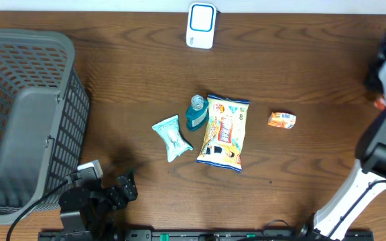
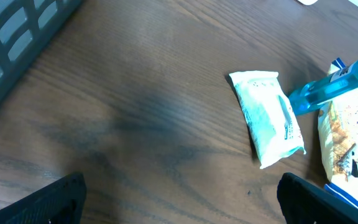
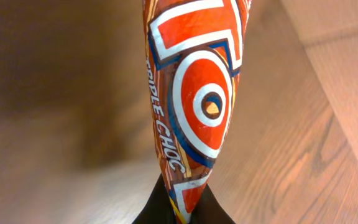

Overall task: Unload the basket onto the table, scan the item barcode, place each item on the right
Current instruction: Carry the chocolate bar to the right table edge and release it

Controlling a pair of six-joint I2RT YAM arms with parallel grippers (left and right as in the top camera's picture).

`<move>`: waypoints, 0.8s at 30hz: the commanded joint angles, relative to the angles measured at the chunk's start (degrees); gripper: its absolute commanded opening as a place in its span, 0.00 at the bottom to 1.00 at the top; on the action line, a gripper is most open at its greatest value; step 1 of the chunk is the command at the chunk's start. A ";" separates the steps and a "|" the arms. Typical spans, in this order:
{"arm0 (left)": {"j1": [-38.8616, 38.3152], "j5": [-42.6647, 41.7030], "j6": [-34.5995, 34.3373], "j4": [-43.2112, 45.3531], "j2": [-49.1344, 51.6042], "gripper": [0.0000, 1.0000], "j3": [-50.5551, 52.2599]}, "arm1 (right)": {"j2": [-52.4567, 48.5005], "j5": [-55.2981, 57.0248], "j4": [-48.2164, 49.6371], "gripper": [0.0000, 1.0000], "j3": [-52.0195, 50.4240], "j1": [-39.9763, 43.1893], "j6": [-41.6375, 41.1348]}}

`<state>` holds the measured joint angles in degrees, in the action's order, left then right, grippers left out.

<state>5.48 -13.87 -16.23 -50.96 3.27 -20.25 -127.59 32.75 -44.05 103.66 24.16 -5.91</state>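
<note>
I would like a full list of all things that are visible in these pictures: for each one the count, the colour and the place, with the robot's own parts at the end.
table: 1, dark brown wood, under everything
basket: 1, grey, left side of the table
scanner: 1, white and blue, far edge, middle
wipes packet: 1, pale teal, middle, lying flat
bottle: 1, blue, standing at the snack bag's left edge
snack bag: 1, yellow, middle of the table
small packet: 1, orange, right of the snack bag, apart from it
chocolate wrapper: 1, orange-red, printed TRIPLE CHOC, in the right gripper
left gripper: 1, black, open and empty, near edge, left
right gripper: 1, black, shut on the chocolate wrapper, right side
</note>
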 commanded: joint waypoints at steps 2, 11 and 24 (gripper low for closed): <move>0.24 -0.68 0.72 -0.02 0.07 0.98 0.04 | -0.11 -1.68 5.09 0.01 -5.46 6.84 0.00; 0.24 -0.68 0.72 -0.02 0.07 0.98 0.04 | -0.13 -1.81 9.35 0.06 -6.91 13.77 1.79; 0.24 -0.68 0.72 -0.02 0.07 0.98 0.04 | 0.72 -7.15 6.93 0.26 -6.91 15.04 -0.92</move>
<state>5.48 -13.87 -16.23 -50.98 3.27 -20.25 -127.61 29.67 -36.88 96.86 39.92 -5.69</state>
